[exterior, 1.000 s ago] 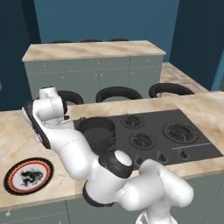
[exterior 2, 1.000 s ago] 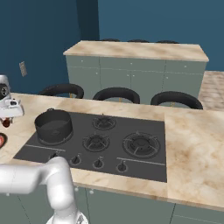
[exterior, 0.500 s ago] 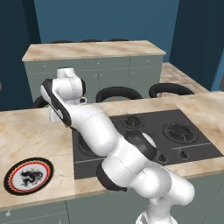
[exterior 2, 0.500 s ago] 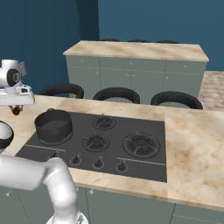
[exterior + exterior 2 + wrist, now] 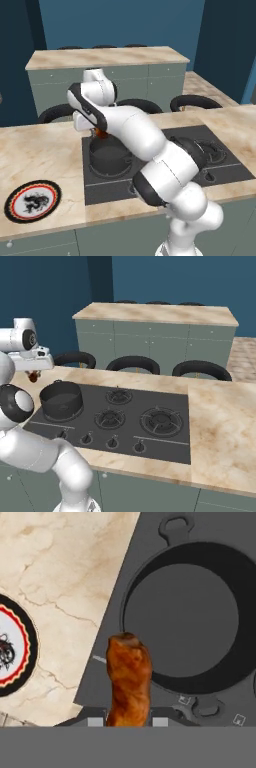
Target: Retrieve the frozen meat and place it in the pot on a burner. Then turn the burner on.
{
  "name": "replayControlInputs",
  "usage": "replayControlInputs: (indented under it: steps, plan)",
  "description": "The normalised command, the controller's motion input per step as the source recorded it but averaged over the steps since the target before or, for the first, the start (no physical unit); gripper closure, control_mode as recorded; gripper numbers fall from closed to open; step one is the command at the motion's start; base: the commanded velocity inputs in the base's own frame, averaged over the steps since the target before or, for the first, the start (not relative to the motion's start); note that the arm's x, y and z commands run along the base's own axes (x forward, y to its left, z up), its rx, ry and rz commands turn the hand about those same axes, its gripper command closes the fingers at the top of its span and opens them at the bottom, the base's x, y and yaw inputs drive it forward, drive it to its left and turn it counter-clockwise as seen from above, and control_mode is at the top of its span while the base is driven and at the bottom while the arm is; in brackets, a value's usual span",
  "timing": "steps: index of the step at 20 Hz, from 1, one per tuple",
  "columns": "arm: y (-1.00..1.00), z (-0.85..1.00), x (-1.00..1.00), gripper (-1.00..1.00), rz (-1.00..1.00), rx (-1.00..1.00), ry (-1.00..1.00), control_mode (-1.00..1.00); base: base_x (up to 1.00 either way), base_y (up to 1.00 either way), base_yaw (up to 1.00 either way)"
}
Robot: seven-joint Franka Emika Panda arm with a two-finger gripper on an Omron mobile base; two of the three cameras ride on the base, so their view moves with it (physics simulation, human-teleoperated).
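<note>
Gripper (image 5: 129,722) is clamped on the frozen meat (image 5: 129,679), hanging beside the pot (image 5: 187,614) rim over the cooktop (image 5: 145,549) edge; centre it over the pot mouth before letting go.

The pot (image 5: 107,157) sits on the black cooktop (image 5: 165,162), at its left end. Just above the pot's far rim hangs the frozen meat (image 5: 101,133), under the white arm's wrist. Left of the pot, well apart on the marble counter (image 5: 45,150), lies a round patterned plate (image 5: 32,200).
</note>
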Motion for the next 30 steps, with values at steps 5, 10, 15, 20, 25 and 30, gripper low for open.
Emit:
replayControlInputs:
  steps: [5, 10, 15, 20, 25, 30]
  plan:
    - [-0.08, -0.04, 0.14, 1.00, -0.02, -0.08, -0.04, -1.00, 0.00, 0.00, 0.00]
    - [-0.39, -0.11, 0.41, 1.00, -0.08, 0.02, 0.00, -1.00, 0.00, 0.00, 0.00]
    - [-0.03, -0.03, 0.16, 1.00, -0.01, 0.00, -0.01, -1.00, 0.00, 0.00, 0.00]
    - [-0.14, -0.31, 0.00, 1.00, 0.00, -0.07, 0.00, -1.00, 0.00, 0.00, 0.00]
    - [-0.33, -0.34, 0.00, 1.00, 0.00, -0.05, 0.00, -1.00, 0.00, 0.00, 0.00]
    - [-0.19, -0.27, -0.09, 1.00, 0.00, 0.00, 0.00, -1.00, 0.00, 0.00, 0.00]
